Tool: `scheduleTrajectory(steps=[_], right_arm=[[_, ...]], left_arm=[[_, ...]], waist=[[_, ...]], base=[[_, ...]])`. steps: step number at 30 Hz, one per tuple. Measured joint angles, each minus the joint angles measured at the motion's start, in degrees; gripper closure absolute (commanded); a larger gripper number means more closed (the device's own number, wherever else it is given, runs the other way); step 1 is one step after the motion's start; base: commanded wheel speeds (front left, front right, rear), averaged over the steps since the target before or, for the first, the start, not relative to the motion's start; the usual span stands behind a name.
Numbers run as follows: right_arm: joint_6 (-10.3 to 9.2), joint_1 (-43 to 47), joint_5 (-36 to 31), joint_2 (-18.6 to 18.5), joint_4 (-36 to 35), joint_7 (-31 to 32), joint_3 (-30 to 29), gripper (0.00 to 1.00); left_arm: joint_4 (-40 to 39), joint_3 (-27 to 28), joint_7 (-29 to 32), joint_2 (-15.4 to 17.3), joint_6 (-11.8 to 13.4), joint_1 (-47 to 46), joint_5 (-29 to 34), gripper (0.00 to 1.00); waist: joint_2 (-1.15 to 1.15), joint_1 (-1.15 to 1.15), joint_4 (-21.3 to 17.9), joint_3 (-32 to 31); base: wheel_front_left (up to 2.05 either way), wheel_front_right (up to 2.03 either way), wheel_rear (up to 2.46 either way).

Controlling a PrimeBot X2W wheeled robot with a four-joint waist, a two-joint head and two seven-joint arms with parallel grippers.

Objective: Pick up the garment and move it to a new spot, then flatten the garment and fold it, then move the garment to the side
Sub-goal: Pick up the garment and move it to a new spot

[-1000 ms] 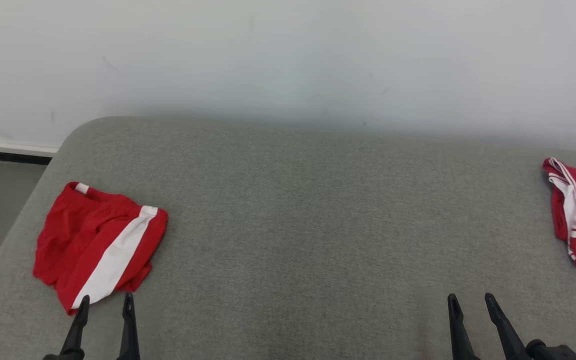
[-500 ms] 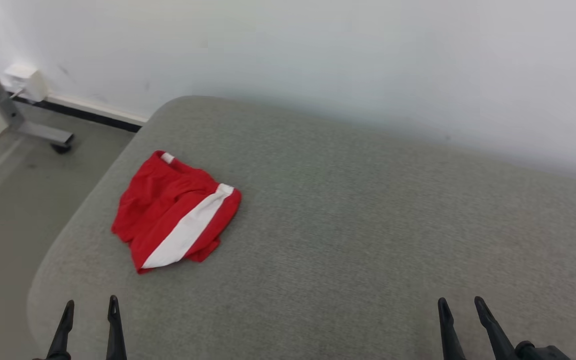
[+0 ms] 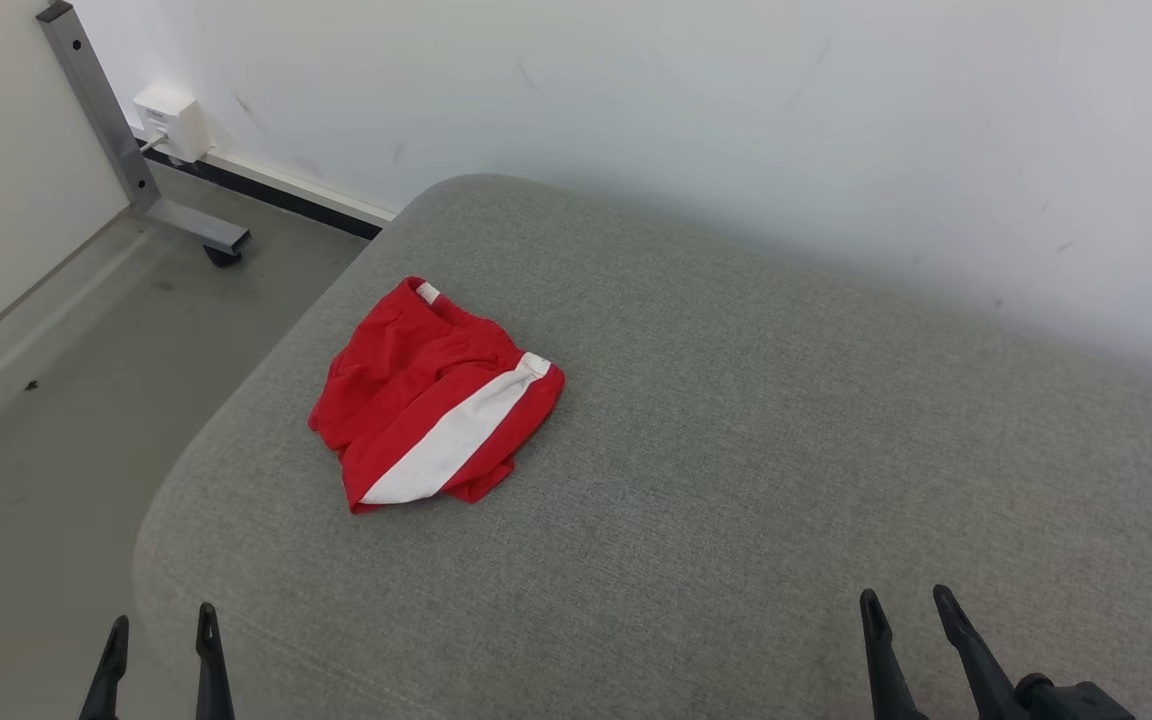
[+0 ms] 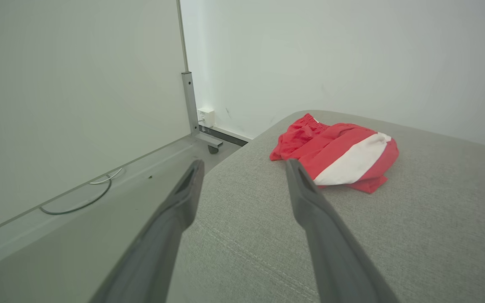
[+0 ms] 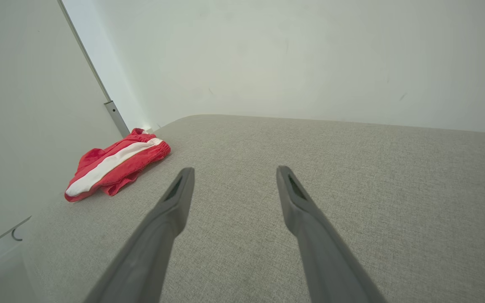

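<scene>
The garment (image 3: 431,405) is a pair of red shorts with a broad white stripe, lying crumpled near the left end of the grey cushioned surface (image 3: 736,450). It also shows in the left wrist view as the garment (image 4: 339,151) and in the right wrist view as the garment (image 5: 114,166). My left gripper (image 3: 161,625) hangs open at the lower left, past the cushion's left edge and well short of the shorts. My right gripper (image 3: 906,605) stands open at the lower right above bare cushion, holding nothing.
A white wall (image 3: 686,110) runs behind the cushion. Left of the cushion is grey floor (image 3: 46,400) with a metal frame leg on a castor (image 3: 221,250), a white wall box (image 3: 171,120) and a pale panel (image 4: 70,92). A thin cable (image 4: 86,198) lies on the floor.
The head camera has swung left, so the shorts now sit nearer the picture's middle and the second red garment at the right edge has left the picture. Both grippers stay open.
</scene>
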Motion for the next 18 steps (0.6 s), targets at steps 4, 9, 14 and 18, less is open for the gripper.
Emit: scheduleTrajectory(steps=[4, 9, 14, 18], right_arm=[[0.0, -0.1, 0.0, 0.0, 0.3, 0.0, 0.4, 0.0], [0.0, -0.4, -0.2, 0.0, 0.2, 0.4, -0.3, 0.0], [0.0, -1.5, -0.6, -0.8, -0.7, 1.0, -1.7, 0.0], [-0.01, -2.5, -0.8, -1.7, -1.5, 1.6, -2.5, 0.0]], left_arm=[[0.2, 0.2, 0.0, 0.2, 0.2, 0.0, -0.3, 0.0], [0.6, 0.3, 0.0, 0.7, 0.1, -1.8, -1.0, 0.0], [2.1, -0.5, 0.0, 1.7, -0.8, -6.8, -1.3, 0.0], [3.4, -0.5, 0.0, 3.0, -1.1, -11.7, -1.9, 0.0]], waist=[[0.0, 0.0, -0.5, -0.2], [0.0, 0.0, -1.9, 0.3], [0.0, 0.0, -3.7, 1.7], [0.0, 0.0, -5.0, 2.9]], base=[[0.0, 0.0, 0.0], [0.0, 0.0, 0.0], [0.0, 0.0, 0.0], [0.0, 0.0, 0.0]])
